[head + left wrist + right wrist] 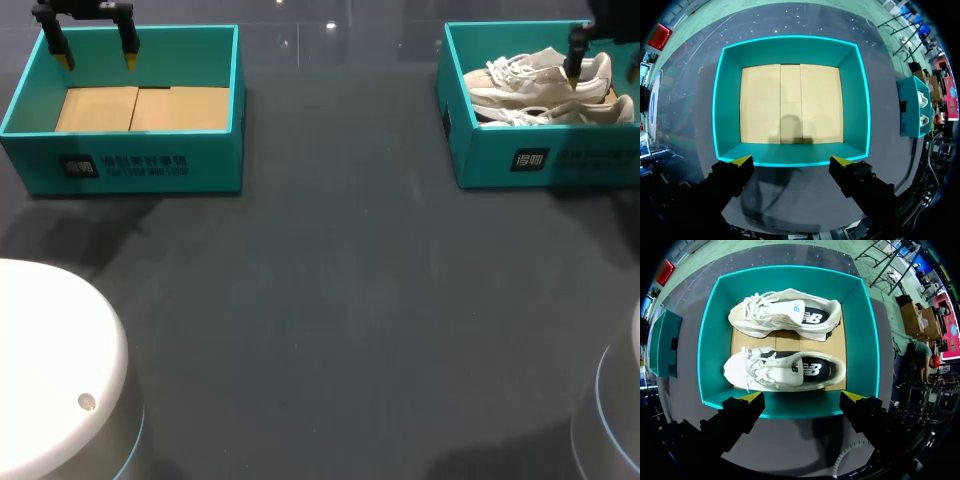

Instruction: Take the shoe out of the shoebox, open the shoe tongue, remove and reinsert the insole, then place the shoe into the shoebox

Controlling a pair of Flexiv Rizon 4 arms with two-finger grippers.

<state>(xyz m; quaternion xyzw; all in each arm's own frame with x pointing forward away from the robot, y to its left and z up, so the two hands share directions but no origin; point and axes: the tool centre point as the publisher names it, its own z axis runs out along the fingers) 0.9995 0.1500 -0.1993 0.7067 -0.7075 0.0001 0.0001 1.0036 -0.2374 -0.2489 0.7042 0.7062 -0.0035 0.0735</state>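
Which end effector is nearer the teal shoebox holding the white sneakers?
Right. The right end effector is above that teal cardboard shoebox; the left end effector is above the empty teal box across the table.

Teal shoebox (714, 340), tan floor; cream-white shoes (772, 312), black insoles (816, 318); dark grey table (330, 300); right pincer (802, 397) black, yellow tips (752, 397).

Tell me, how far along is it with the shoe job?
Seemingly at the very start. Done: nothing visible; both shoes lie in the right shoebox, the other shoebox is empty. In hand: nothing; the right gripper hangs open above the shoes, the left gripper open above the empty box. Left: every step.
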